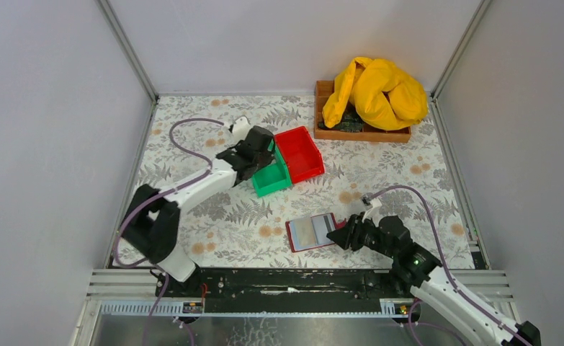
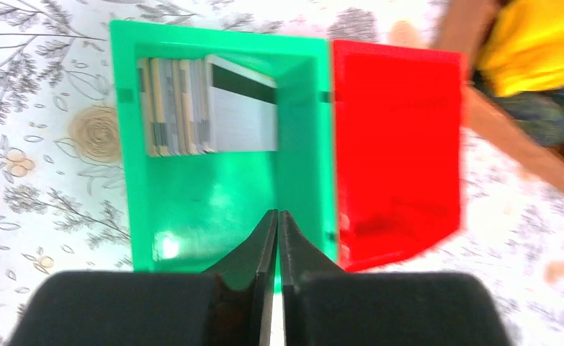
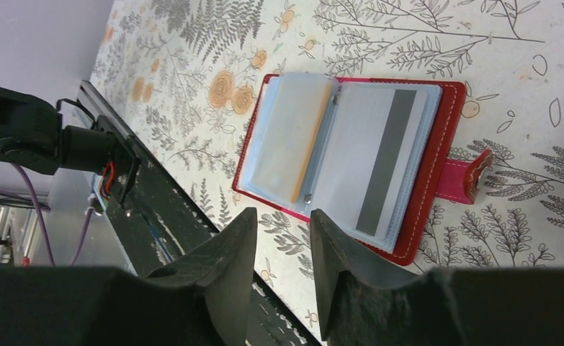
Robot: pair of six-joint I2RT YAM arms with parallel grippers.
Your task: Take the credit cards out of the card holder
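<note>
Left tool (image 2: pixel 277 238): fingers are pressing together, nothing between them. It is hanging over the near wall of a green bin (image 2: pixel 214 194).

- Credit cards (image 2: pixel 207 108) are lying in the far corner of that bin, fanned in an overlapping stack. The top one, white-grey with a dark stripe, is facing up.
- A red bin (image 2: pixel 397 144) is sitting wall to wall against the green one, on its right in the left wrist view.

Right tool (image 3: pixel 282 238): fingers are standing apart, gripping nothing. The tips are hovering at the edge of the card holder (image 3: pixel 347 151); whether they are touching it, I cannot tell.

- The card holder is lying open and flat on the tabletop (image 1: pixel 214 223), near the front edge and well apart from the bins.
- Its clear sleeves are facing up. One is showing a striped card (image 3: pixel 383 158) and the neighbouring sleeve is showing a tan card (image 3: pixel 293 137).
- The snap strap (image 3: pixel 470 180) is sticking out from the holder's red border.

At the far right of the tabletop, a yellow cloth (image 1: pixel 376 90) is spilling over a wooden tray (image 1: pixel 365 133).
</note>
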